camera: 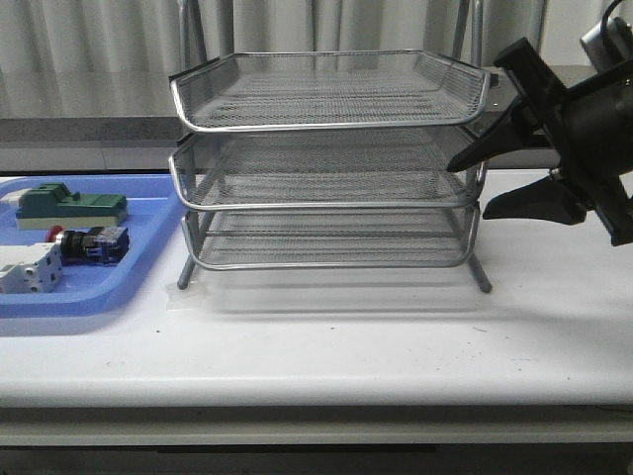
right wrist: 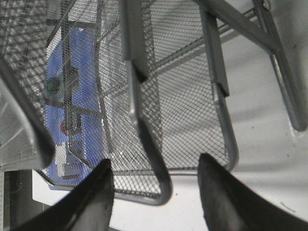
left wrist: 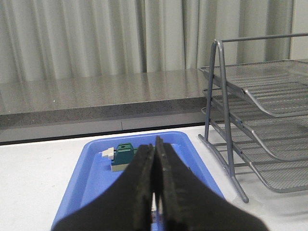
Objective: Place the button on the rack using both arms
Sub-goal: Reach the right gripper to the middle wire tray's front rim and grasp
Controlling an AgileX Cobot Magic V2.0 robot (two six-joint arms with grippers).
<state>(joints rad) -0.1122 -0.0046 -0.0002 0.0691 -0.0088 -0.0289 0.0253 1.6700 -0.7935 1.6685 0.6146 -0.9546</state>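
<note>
The button [camera: 84, 243], with a red head, black body and blue rear block, lies on its side in the blue tray [camera: 99, 297] at the left. The silver wire-mesh rack [camera: 326, 127] stands mid-table. My right gripper [camera: 468, 188] is open at the rack's right side, its fingers straddling the middle tier's corner rim [right wrist: 144, 134] without closing on it. In the right wrist view the gripper [right wrist: 155, 166] has that rim between its fingers. My left gripper [left wrist: 155, 144] is shut and empty, held level in front of the blue tray [left wrist: 86, 178]. The button is hidden in that view.
A green-topped block [camera: 69, 204] and a white component [camera: 28, 272] share the tray with the button. The rack's legs [left wrist: 231, 144] stand just right of the tray. A grey ledge and curtains run behind the table.
</note>
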